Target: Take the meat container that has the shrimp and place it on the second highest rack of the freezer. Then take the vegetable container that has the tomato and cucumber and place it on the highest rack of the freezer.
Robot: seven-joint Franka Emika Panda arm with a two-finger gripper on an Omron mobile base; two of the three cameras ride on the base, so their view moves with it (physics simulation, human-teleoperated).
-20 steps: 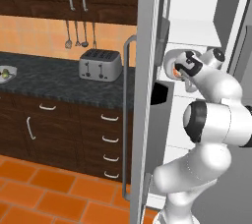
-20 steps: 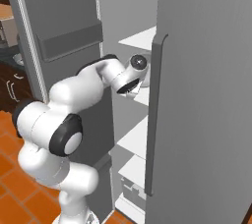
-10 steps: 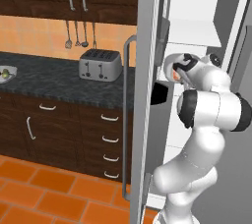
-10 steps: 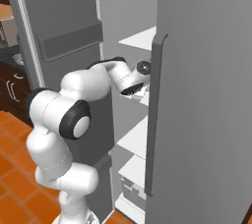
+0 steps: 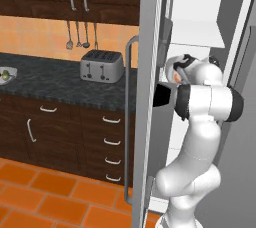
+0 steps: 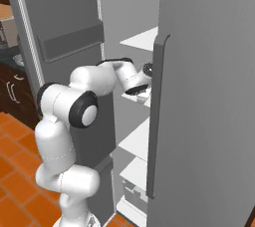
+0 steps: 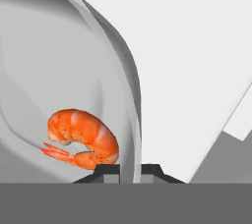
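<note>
Gripper (image 7: pixel 130 169) jaws clamped on the container (image 7: pixel 74 70) rim — shrimp (image 7: pixel 83 137) inside — carrying it into the open freezer (image 6: pixel 199 96) above a white shelf (image 7: pixel 197 61).

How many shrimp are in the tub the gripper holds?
1. The shrimp lies on the tub floor, just beside the wall that the gripper pinches. Others may be hidden outside the hand view.

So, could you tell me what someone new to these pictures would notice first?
Most likely the bright orange shrimp, curled inside a pale grey tub whose rim is pinched in the shut claw in the hand view. Next comes the white arm, reaching past the open door into the freezer beside its white shelves. Off to the left, a silver toaster sits on the dark counter.
</note>
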